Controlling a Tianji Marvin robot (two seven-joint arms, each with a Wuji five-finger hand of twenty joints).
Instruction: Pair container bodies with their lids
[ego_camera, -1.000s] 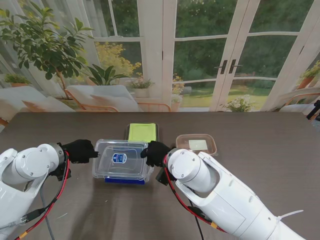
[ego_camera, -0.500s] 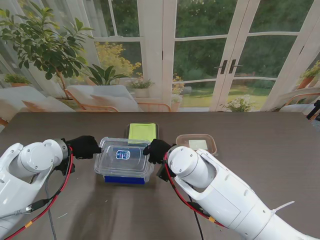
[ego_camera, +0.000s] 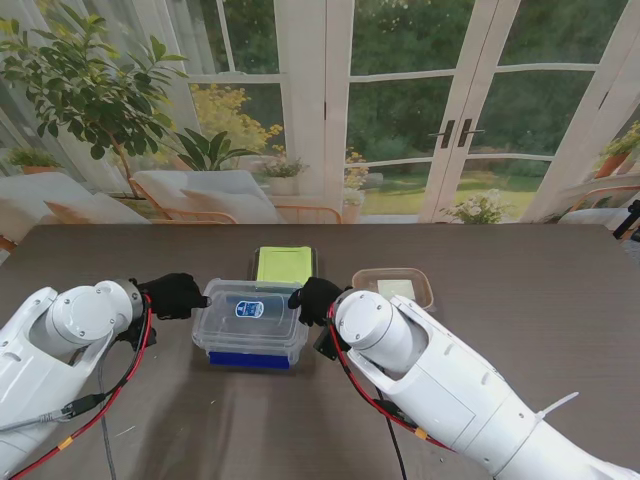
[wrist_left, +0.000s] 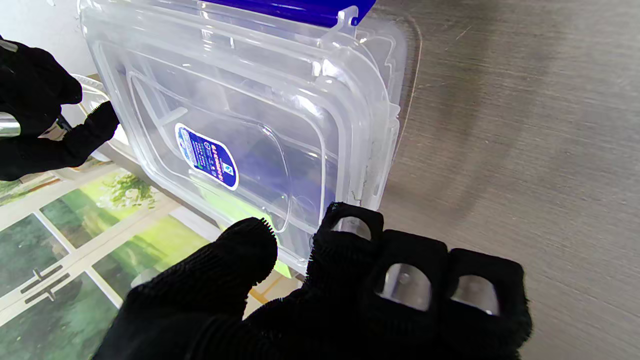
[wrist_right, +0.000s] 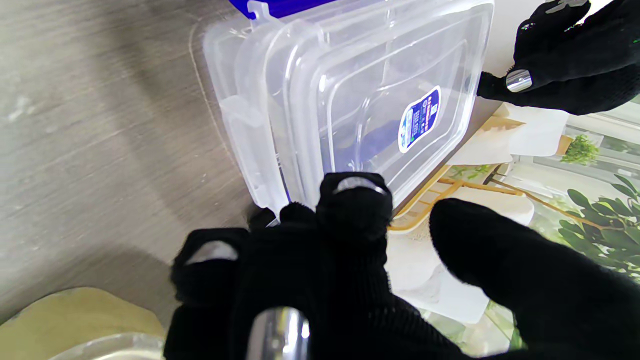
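Centrally, blue-stickered, text unreadable, clear lid (ego_camera: 251, 311) between gripping left hand (ego_camera: 174, 296) and right hand (ego_camera: 317, 299).

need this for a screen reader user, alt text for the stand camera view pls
Two black-gloved robot hands, left and right, grip a clear plastic box on a dark table. Farther from me lie a green lid and a brownish tray, before garden windows.

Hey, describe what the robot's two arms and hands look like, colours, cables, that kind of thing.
Both arms are glossy white rounded shells with bulbous joints. Red and black cables run along the left arm and the right arm; the right also carries a white zip tie. The left hand and right hand wear black knit gloves, with silvery metal pads showing through openings on the fingers.
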